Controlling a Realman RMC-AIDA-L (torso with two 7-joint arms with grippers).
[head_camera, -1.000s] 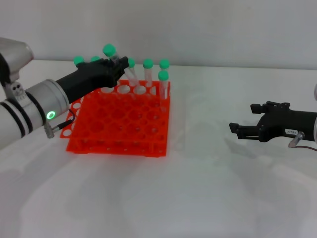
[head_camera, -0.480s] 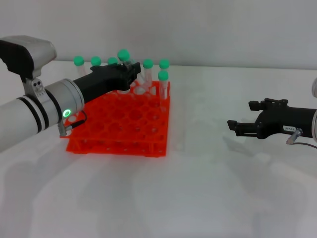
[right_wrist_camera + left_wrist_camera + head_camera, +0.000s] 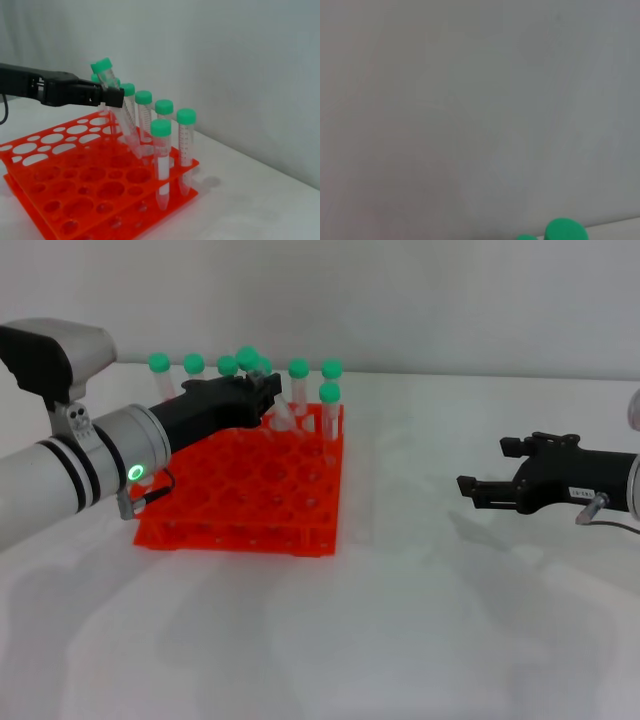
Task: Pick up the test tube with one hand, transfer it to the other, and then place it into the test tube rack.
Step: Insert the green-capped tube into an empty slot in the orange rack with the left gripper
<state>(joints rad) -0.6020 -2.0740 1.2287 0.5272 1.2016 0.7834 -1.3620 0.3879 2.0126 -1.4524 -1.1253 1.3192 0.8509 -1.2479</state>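
The left gripper [image 3: 262, 395], clamped on the tilted test tube [image 3: 117, 107], is lowering its tip into the test tube rack [image 3: 240, 495]; release remains. The right gripper [image 3: 470, 490] is hanging open over the bench [image 3: 420, 620].

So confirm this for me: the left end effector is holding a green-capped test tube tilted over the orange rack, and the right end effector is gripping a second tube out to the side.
One part is wrong. The right end effector grips nothing; the head view shows it off to the side above the table. The rest stands: the left end effector holds the green-capped test tube tilted over the orange rack, as the right wrist view shows.
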